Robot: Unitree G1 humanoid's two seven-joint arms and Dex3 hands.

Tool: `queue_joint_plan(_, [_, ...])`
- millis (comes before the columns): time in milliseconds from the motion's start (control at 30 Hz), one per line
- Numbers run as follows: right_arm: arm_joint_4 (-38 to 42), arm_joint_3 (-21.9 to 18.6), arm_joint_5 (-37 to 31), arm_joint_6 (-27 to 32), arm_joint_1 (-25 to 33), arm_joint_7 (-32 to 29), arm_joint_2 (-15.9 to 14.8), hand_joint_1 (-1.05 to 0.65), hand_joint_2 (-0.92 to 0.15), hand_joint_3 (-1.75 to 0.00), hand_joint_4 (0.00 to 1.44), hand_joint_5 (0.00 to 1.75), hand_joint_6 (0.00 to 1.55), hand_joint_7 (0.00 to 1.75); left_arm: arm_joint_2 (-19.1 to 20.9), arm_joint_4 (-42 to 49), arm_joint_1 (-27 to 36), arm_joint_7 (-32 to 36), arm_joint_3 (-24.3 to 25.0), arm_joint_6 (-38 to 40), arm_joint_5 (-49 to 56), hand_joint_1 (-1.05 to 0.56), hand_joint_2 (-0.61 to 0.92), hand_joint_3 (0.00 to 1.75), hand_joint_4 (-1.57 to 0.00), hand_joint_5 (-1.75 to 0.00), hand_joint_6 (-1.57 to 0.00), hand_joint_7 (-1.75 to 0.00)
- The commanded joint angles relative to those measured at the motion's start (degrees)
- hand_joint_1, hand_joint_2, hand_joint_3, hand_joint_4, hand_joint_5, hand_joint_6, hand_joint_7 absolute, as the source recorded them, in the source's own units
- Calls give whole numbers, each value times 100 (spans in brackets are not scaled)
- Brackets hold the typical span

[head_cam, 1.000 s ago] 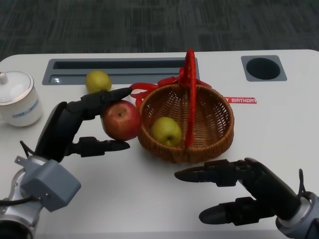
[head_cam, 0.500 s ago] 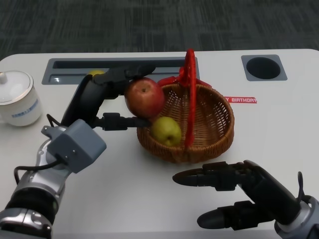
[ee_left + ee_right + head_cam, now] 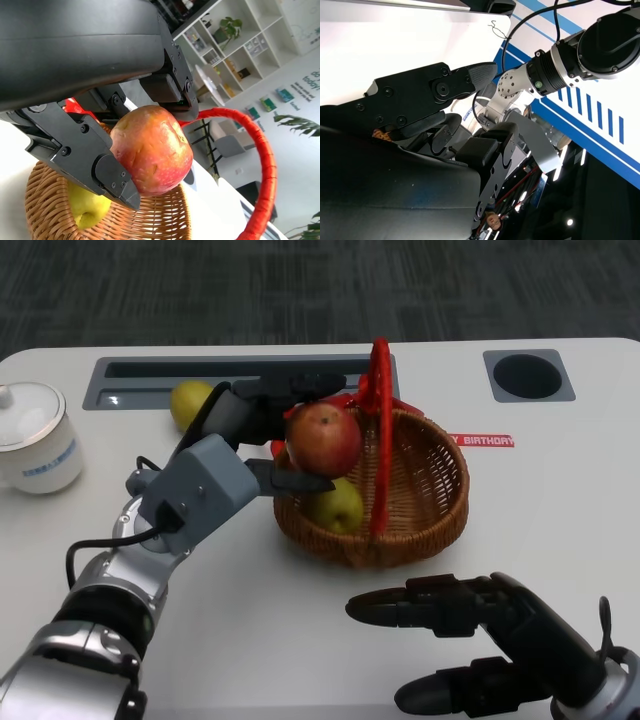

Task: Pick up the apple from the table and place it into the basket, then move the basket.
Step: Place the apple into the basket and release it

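My left hand grips a red apple and holds it in the air above the left part of the wicker basket. The basket has an upright red handle and a green apple lying inside. In the left wrist view the red apple sits between black fingers, with the basket and green apple below and the red handle arching beside it. My right hand hovers over the table in front of the basket, fingers apart, holding nothing.
A yellow-green fruit lies by the grey tray slot at the back. A white lidded cup stands at the left. A round dark recess is at the back right. A red label lies right of the basket.
My left hand has carried the red apple right, over the basket's rim. My right hand has barely moved.
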Motion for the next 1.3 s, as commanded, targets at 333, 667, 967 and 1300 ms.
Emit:
queue_joint_plan(333, [-251,-56,31,15,81,-104,-152,-54,-92,-7,73,0,67,0,271,14,-59,156,-369,-153,510,-59,81,1,-32,0,-33,0])
queue_joint_plan(667, [-163,-48,109,-44,-24,-76,-169,-54,-92,-6,74,0,67,0,398,-27,-34,-48,-346,-444,459,-72,78,0,-8,-1,-12,-1])
queue_joint_plan(967, [-484,-232,92,-213,-140,-73,-467,-52,-92,-6,75,1,66,0,525,-324,365,-535,-73,-1061,-96,-68,79,0,-20,-4,-21,-3])
queue_joint_plan(1300, [-938,-647,-107,-4,-343,-72,-1084,-54,-92,-10,74,1,65,1,789,-1614,1593,-1753,407,-1529,-1381,-65,79,1,-46,-5,-44,-4])
